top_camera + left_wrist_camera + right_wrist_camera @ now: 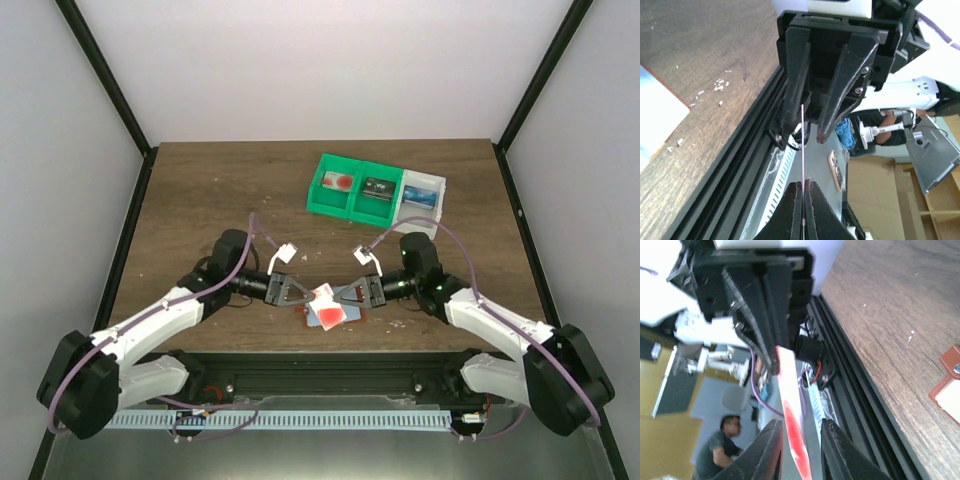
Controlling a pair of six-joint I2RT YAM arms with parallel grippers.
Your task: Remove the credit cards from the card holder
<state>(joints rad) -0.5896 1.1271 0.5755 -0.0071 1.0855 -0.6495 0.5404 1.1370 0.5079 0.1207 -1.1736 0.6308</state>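
Observation:
The white credit card with a red round mark point(327, 305) hangs well above the table's near edge, between my two grippers. My left gripper point(304, 294) is shut on its left end. In the left wrist view the card point(803, 145) shows edge-on, pinched between the left gripper's point(803, 184) fingertips. My right gripper point(346, 294) stands open around the card's other end. Its jaws in the right wrist view point(801, 424) are apart, with the card point(792, 427) between them. The reddish-brown card holder point(303, 320) lies open on the table below, its pale blue inside showing.
A green bin point(352, 190) and a white bin point(421, 197), with cards inside, stand at the back right. The black rail point(320, 362) runs along the table's near edge, below the grippers. Small white crumbs point(720, 85) dot the wood.

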